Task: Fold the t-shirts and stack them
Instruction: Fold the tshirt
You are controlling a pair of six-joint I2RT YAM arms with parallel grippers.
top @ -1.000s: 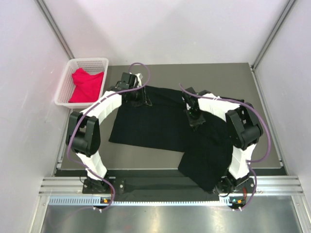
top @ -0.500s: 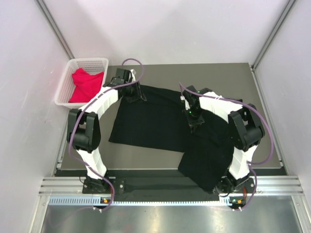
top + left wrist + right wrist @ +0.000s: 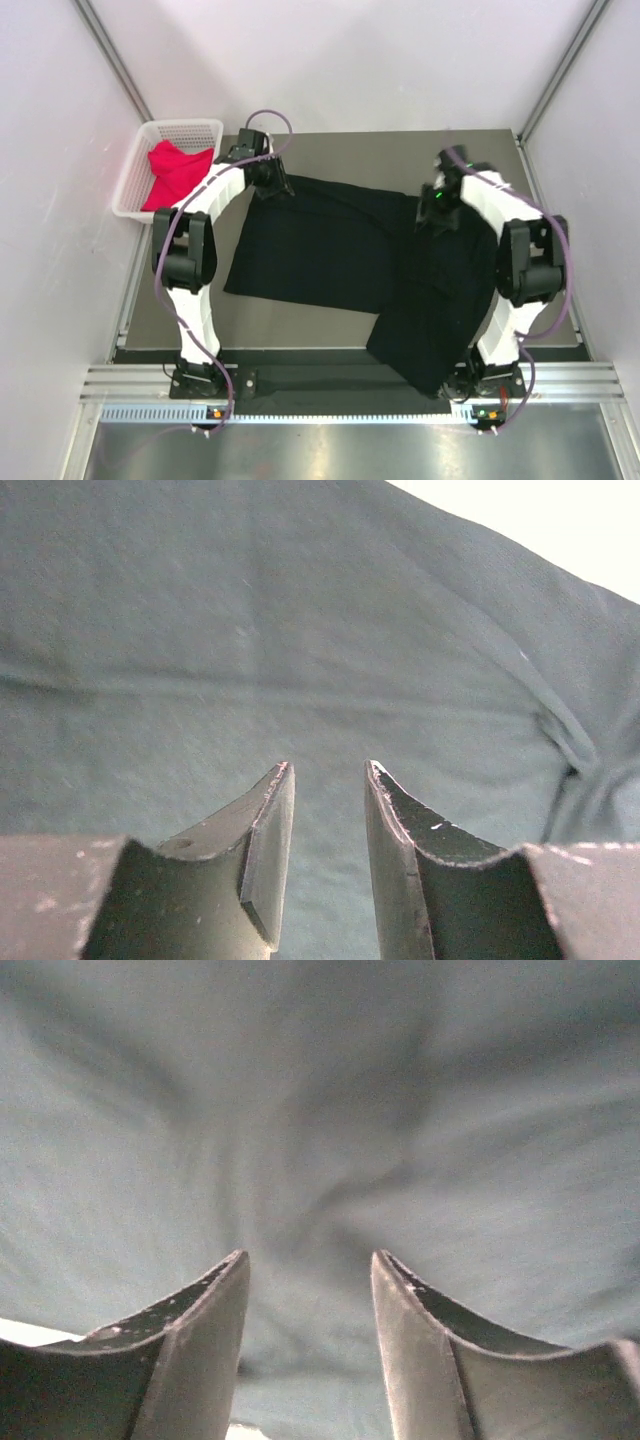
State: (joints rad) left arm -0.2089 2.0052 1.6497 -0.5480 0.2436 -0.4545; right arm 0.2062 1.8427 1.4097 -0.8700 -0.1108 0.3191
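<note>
Grey table (image 3: pixel 330 155) bears black t-shirt (image 3: pixel 320 250); left tool (image 3: pixel 325 768) and right tool (image 3: pixel 310 1255) stand parted.

A dull grey-brown table (image 3: pixel 350 150) was enclosed on three sides by pale, plain walls: a back wall (image 3: pixel 340 60), a left wall (image 3: pixel 50 230) and a right wall (image 3: pixel 605 220). The back corners were marked by slanting metal struts (image 3: pixel 110 55). Along the table's near edge a ribbed aluminium rail (image 3: pixel 340 378) was mounted, and below it a brushed metal sheet (image 3: pixel 340 450) was seen. The space was lit softly and evenly.
</note>
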